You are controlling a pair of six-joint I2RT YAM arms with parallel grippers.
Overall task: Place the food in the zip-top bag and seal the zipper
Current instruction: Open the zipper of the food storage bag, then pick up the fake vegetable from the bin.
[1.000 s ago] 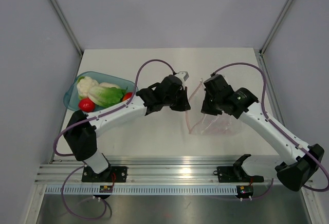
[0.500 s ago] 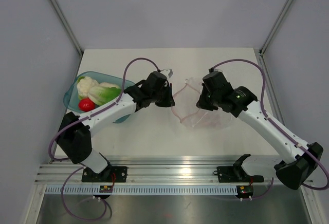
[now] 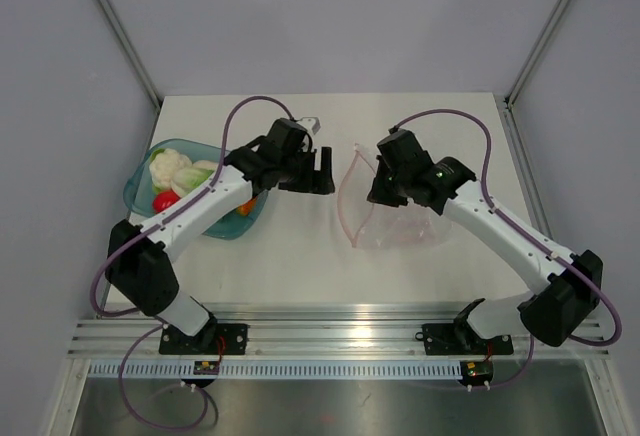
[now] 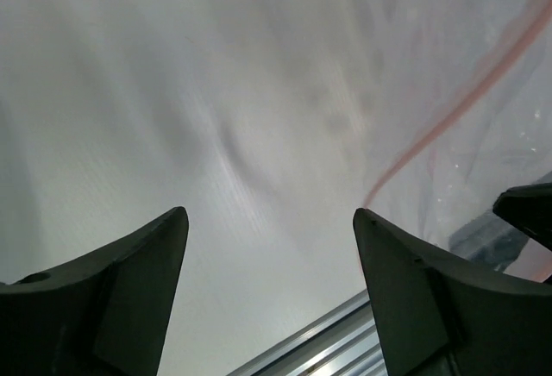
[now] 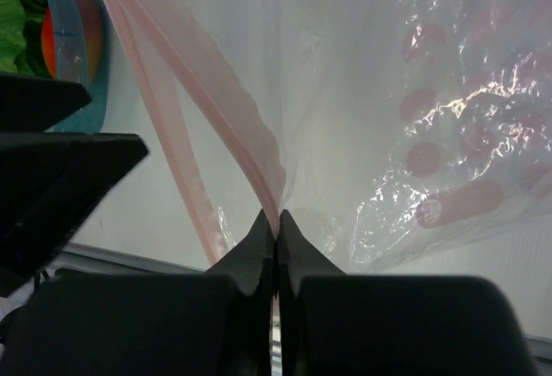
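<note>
Pinkish-red zipper strip (image 5: pixel 237 134) is what my right jaws are pinched on: they are fully closed on that edge of the clear, crinkly zip-top bag (image 3: pixel 410 224), whose film bears a faint print of pink dots. From that pinch the bag hangs down to the white worktop (image 3: pixel 290 266), and its mouth gapes toward my left side, with the strip curving in a loop (image 3: pixel 341 206) along the opening.

My left jaws stand wide apart with nothing between them. They hover just beside the bag's open mouth, clear of the film. In the left wrist view only the worktop shows between the two fingers (image 4: pixel 112 281), with the strip (image 4: pixel 448 126) and the film off to the right.

None of the food is in the bag. It all sits in the teal translucent bowl (image 3: pixel 228 228) at the left edge of the worktop, under my left forearm: a white cauliflower piece (image 3: pixel 167 167), a green leafy piece (image 3: pixel 193 178), a red round piece (image 3: pixel 165 199) and an orange piece (image 3: pixel 244 206) that is half hidden by the arm. The bowl and the bag are well apart, with my left jaws between them.
</note>
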